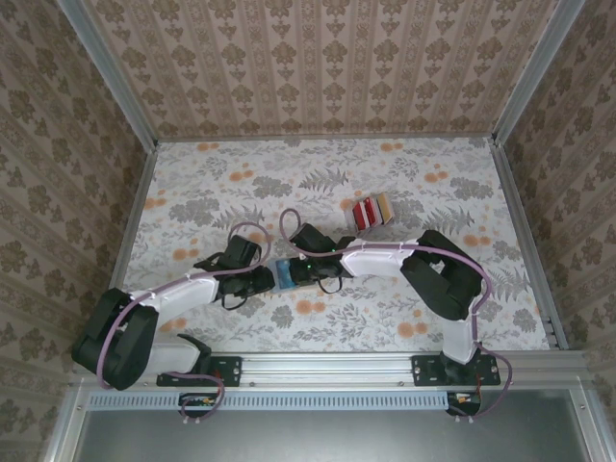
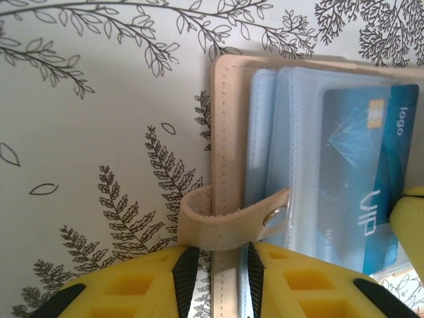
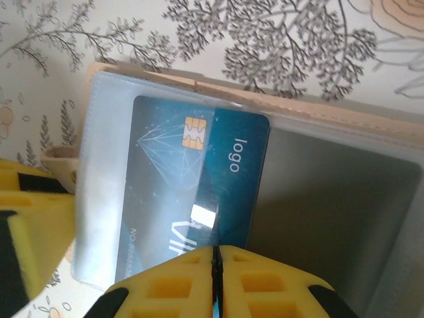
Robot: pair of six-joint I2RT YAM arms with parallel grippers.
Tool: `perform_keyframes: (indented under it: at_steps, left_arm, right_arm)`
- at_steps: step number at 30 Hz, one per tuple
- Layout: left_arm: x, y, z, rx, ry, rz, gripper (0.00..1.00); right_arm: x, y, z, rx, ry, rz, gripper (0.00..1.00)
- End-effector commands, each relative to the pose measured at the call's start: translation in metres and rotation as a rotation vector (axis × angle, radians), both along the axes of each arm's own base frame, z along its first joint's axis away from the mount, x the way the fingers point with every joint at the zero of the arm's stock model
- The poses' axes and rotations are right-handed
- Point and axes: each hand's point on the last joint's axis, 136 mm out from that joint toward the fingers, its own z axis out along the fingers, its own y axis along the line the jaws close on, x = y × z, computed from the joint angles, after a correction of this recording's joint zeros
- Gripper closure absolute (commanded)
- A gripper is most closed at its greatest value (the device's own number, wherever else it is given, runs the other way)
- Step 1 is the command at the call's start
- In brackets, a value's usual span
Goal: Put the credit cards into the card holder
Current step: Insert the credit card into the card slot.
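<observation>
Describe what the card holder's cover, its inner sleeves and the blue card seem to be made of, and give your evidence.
Card holder cover: probably tan leather or leatherette, matte, with stitching along its edge.
Inner sleeves: clear, glossy soft plastic; the card shows through them.
Blue card: likely stiff glossy plastic, with a gold chip and printed lettering.

card holder [image 1: 285, 273]: boxed by left arm [image 1: 183, 289], right arm [image 1: 385, 258] | credit cards [image 1: 371, 212]: unobstructed

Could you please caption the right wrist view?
Right claw presses on a blue card half inside a clear sleeve of the holder.
</observation>
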Motion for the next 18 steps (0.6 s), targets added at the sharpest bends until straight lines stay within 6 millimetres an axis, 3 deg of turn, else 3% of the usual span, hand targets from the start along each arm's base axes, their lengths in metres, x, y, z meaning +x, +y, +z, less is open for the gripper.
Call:
perform_keyframes:
  at_steps: [1, 9, 14, 18]
  left_arm:
    - [-0.018, -0.012, -0.021, -0.024, 0.072, -0.037, 0.68]
    - [-0.019, -0.028, -0.024, -0.013, 0.082, -0.073, 0.68]
    - [-0.018, -0.022, -0.017, 0.031, 0.078, -0.078, 0.68]
    - [-0.014, -0.013, 0.000, 0.053, 0.037, -0.065, 0.68]
  right_arm:
    - [-0.012, 0.011, -0.015, 0.004, 0.058, 0.028, 0.87]
    - [-0.014, 0.022, -0.005, 0.044, 0.052, 0.045, 0.87]
    - [-0.009, 0.008, 0.010, 0.044, 0.023, 0.025, 0.87]
    - [-0.007, -0.010, 0.030, 0.036, -0.018, 0.005, 0.86]
